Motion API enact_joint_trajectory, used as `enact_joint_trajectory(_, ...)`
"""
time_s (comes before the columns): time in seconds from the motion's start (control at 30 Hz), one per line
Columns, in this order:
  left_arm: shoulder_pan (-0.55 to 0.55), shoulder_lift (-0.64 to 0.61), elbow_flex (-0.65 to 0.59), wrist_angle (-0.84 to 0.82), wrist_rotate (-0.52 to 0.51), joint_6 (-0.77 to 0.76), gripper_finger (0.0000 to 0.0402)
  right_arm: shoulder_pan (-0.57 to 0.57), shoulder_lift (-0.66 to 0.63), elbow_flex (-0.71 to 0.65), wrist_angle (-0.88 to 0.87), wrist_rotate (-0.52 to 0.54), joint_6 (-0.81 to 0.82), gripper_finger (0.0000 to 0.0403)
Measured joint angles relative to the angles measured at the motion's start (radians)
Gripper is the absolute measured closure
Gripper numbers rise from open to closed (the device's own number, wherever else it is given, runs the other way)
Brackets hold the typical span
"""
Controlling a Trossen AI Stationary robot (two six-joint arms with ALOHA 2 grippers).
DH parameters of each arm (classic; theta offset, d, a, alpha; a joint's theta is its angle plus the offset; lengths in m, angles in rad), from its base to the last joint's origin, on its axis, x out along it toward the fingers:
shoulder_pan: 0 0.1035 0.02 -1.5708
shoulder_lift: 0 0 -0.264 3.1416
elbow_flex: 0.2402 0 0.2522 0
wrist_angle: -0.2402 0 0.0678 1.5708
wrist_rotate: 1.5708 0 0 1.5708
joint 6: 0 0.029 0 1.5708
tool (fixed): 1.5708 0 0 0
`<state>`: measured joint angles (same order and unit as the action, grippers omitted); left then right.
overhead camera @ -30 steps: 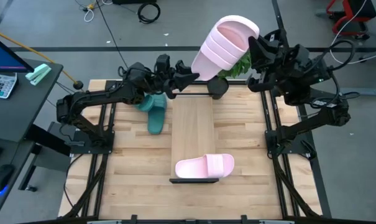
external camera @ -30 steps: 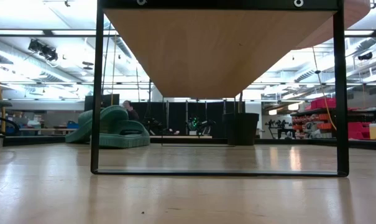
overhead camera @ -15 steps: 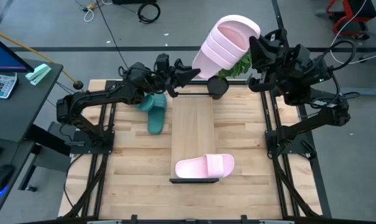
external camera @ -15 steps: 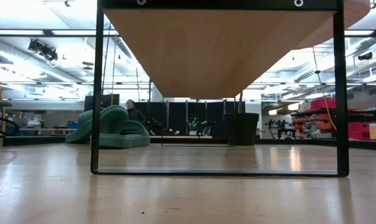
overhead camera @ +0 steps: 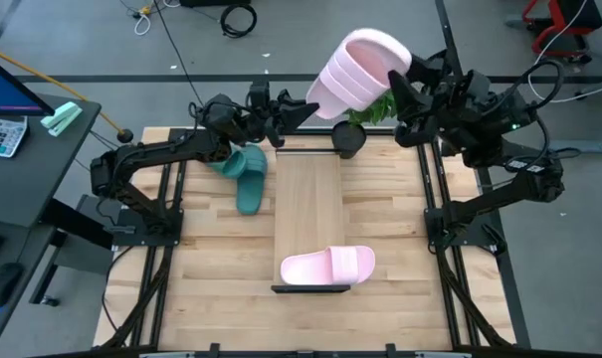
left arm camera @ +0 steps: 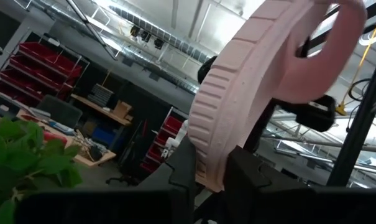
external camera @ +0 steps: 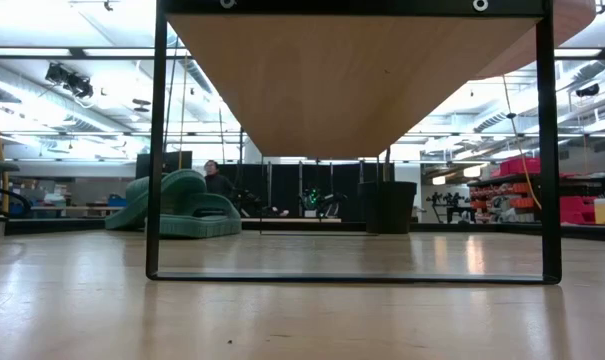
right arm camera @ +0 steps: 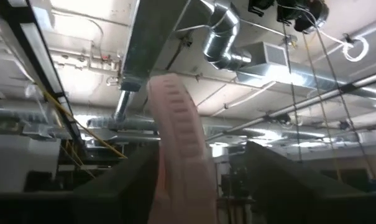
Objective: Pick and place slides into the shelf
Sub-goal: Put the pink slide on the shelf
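A light pink slide (overhead camera: 358, 68) is held high in the air above the far end of the shelf (overhead camera: 310, 204). My left gripper (overhead camera: 302, 109) is shut on its lower end. My right gripper (overhead camera: 400, 97) is open, with its fingers on either side of the slide's sole (right arm camera: 181, 168) and a gap on one side. A second pink slide (overhead camera: 328, 266) lies sole down across the shelf's near end. Two dark teal slides (overhead camera: 243, 174) lie on the tabletop left of the shelf, one partly on the other. They also show in the low view (external camera: 177, 205). My left gripper pinches the pink slide's sole at its lower end (left arm camera: 211, 177) between its two fingers (left arm camera: 183, 171). The fingers come from the table's left, slanting upward. The slide is lifted clear and stands up and away from the fingers, toward my right gripper.
A black pot (overhead camera: 348, 139) with a green plant (overhead camera: 380, 104) stands at the far end of the shelf. The shelf board is raised on a dark metal frame (external camera: 157, 200). A desk with a calculator (overhead camera: 0, 134) stands off the table's left side.
The pink slide has shifted a little toward the table's left and far edge, still high in the air. My left gripper has closed on the slide's lower end. My right arm has moved slightly toward the left.
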<state>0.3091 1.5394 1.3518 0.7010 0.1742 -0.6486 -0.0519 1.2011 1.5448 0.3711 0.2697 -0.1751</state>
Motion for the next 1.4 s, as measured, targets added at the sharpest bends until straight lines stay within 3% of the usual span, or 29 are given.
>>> enact_joint_trajectory(0.1, 0.01, 0.0, 0.0, 0.003, 0.009, -0.02, 0.0342, 0.001, -0.023, 0.0, -0.055, 0.027, 0.002, 0.0131)
enact_joint_trajectory(0.23, 0.025, -0.001, 0.0, 0.008, 0.049, -0.022, 0.0342, 0.012, -0.071, 0.0, -0.147, 0.074, 0.0, 0.012)
enact_joint_trajectory(0.43, 0.026, -0.002, 0.0, -0.012, 0.139, -0.021, 0.0342, 0.011, -0.165, 0.0, -0.382, 0.119, 0.055, 0.0135)
enact_joint_trajectory(0.7, 0.042, -0.006, 0.0, -0.159, 0.363, -0.093, 0.0342, 0.011, -0.263, 0.0, -0.705, 0.126, 0.194, 0.0155)
enact_joint_trajectory(0.9, 0.05, -0.052, 0.002, -0.408, 0.465, -0.099, 0.0344, 0.011, -0.296, -0.001, -0.891, 0.126, 0.28, 0.0158)
enact_joint_trajectory(1.1, 0.054, -0.115, 0.002, -0.711, 0.47, -0.139, 0.0345, 0.009, -0.303, -0.001, -1.011, 0.164, 0.314, 0.0158)
enact_joint_trajectory(1.4, 0.029, -0.199, 0.001, -0.968, 0.466, -0.331, 0.0344, 0.008, -0.287, -0.001, -1.041, 0.201, 0.31, 0.0158)
